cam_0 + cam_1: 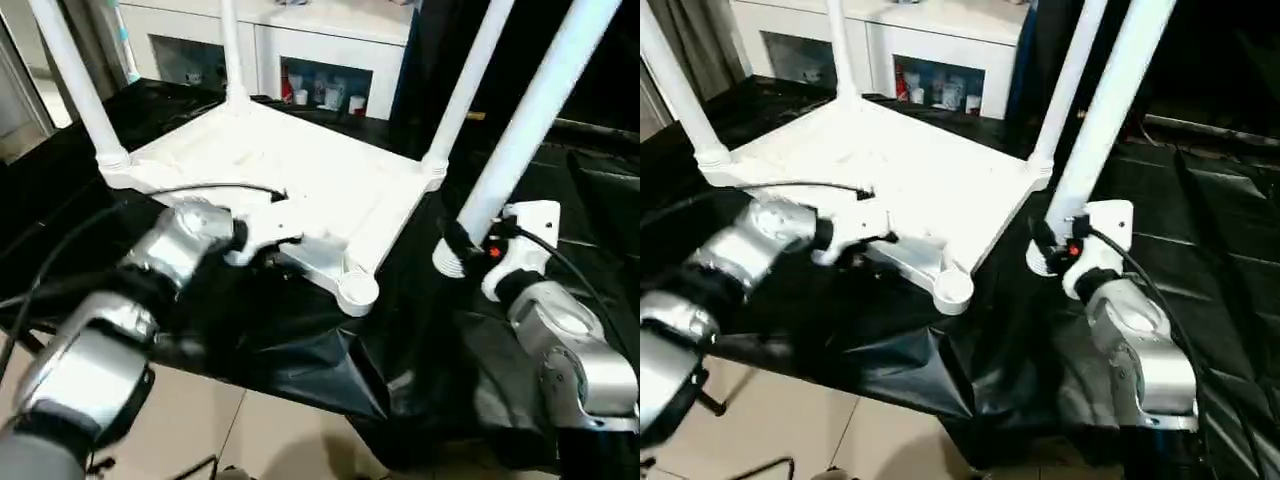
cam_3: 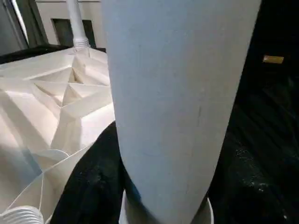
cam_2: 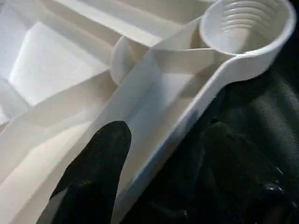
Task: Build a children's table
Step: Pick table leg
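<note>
The white tabletop [image 1: 290,170] lies upside down on black cloth, ribbed underside up. Three white legs stand in its corner sockets: far left [image 1: 80,90], far middle [image 1: 232,50] and right [image 1: 465,85]. The near corner socket [image 1: 357,291] is empty, its threads visible in the left wrist view [image 3: 243,23]. My left gripper [image 1: 275,250] is part open across the tabletop's rim beside that socket, one black finger [image 3: 93,172] inside the rim. My right gripper [image 1: 462,245] is shut on the fourth leg [image 1: 540,110] near its lower end, holding it nearly upright, right of the empty socket and apart from it.
Black cloth [image 1: 300,350] covers the work surface, its front edge dropping to a tiled floor [image 1: 230,420]. A white cabinet [image 1: 330,85] with small items on its shelves stands behind. A black cable [image 1: 210,188] runs over my left wrist.
</note>
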Robot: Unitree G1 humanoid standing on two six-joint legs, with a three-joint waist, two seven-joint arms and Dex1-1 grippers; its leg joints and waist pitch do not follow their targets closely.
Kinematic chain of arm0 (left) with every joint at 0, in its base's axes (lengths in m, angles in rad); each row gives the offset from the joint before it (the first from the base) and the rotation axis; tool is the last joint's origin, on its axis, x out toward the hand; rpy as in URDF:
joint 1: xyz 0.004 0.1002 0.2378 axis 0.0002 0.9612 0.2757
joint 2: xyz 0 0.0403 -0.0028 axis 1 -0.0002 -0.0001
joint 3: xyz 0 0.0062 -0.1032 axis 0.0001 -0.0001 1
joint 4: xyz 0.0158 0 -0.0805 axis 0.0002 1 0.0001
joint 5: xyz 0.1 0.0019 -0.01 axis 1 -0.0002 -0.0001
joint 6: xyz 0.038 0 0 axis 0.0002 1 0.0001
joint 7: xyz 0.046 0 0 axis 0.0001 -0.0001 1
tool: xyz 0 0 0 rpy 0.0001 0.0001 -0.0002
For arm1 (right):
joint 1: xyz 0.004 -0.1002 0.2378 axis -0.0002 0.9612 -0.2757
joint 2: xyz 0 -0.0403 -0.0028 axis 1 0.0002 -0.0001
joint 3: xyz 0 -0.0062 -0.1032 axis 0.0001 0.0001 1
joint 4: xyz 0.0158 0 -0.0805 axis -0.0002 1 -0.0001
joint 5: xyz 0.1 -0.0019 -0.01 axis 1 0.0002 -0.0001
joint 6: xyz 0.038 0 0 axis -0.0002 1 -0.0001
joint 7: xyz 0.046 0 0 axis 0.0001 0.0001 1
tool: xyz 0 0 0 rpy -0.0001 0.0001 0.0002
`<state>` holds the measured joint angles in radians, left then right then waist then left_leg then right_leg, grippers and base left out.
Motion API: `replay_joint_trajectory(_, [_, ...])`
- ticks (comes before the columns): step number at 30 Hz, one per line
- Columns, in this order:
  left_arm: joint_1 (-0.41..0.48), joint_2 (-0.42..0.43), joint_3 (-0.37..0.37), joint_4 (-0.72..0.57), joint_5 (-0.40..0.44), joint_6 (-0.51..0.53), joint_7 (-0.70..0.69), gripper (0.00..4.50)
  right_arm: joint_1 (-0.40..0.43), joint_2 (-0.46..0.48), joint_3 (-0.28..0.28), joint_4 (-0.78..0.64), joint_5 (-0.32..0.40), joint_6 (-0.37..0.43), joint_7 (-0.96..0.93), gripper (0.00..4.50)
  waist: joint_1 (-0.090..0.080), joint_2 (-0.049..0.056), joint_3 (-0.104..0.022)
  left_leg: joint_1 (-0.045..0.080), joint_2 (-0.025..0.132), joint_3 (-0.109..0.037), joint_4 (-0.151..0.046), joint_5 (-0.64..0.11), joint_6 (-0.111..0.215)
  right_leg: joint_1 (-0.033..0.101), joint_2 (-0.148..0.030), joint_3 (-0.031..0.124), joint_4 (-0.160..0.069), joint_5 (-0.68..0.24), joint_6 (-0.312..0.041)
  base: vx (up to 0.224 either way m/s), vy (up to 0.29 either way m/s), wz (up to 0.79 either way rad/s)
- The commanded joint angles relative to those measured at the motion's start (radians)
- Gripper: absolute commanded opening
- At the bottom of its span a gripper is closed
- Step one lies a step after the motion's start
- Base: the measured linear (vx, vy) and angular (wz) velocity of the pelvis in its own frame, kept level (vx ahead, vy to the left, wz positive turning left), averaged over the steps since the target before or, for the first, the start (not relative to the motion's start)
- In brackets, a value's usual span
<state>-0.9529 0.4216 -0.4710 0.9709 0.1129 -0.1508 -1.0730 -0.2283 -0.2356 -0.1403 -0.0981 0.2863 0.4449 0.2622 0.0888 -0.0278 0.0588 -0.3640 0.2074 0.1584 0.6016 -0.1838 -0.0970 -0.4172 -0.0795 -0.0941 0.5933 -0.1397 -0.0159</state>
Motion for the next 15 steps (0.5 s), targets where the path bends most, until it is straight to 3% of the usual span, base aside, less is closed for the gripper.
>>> replay_joint_trajectory(1, [-0.016,-0.004,-0.006,0.021,0.005,-0.007,-0.042,2.99,0.009,0.001,-0.011,-0.032,0.011,-0.013,-0.007,1.91,0.001,0.013,-0.073,0.011,0.01,0.003,-0.077,-0.242,-0.009,0.067,-0.062,0.047,-0.074,-0.33,-0.137,0.0,0.0,0.0])
replay_joint_trajectory(7, [-0.032,-0.039,-0.017,0.096,0.044,-0.067,-0.044,2.99,0.016,0.002,-0.006,-0.042,0.01,-0.004,-0.001,1.91,0.001,0.012,-0.069,0.009,0.01,0.004,-0.077,-0.233,0.002,0.066,-0.061,0.047,-0.076,-0.33,-0.14,0.0,0.0,0.0])
replay_joint_trajectory(10, [-0.051,-0.087,-0.013,0.155,0.079,-0.115,0.058,2.99,0.008,0.003,-0.003,-0.033,0.011,-0.004,0.003,1.91,0.003,0.013,-0.064,0.007,0.009,0.003,-0.078,-0.238,0.009,0.065,-0.061,0.046,-0.078,-0.337,-0.139,0.0,0.0,0.0])
replay_joint_trajectory(15, [-0.069,-0.118,-0.026,0.204,0.114,-0.137,0.111,2.99,-0.001,0.019,0.022,-0.022,0.0,-0.013,0.002,1.91,0.005,0.014,-0.069,0.007,0.009,0.002,-0.076,-0.226,0.015,0.068,-0.062,0.045,-0.078,-0.334,-0.135,0.0,0.0,0.0])
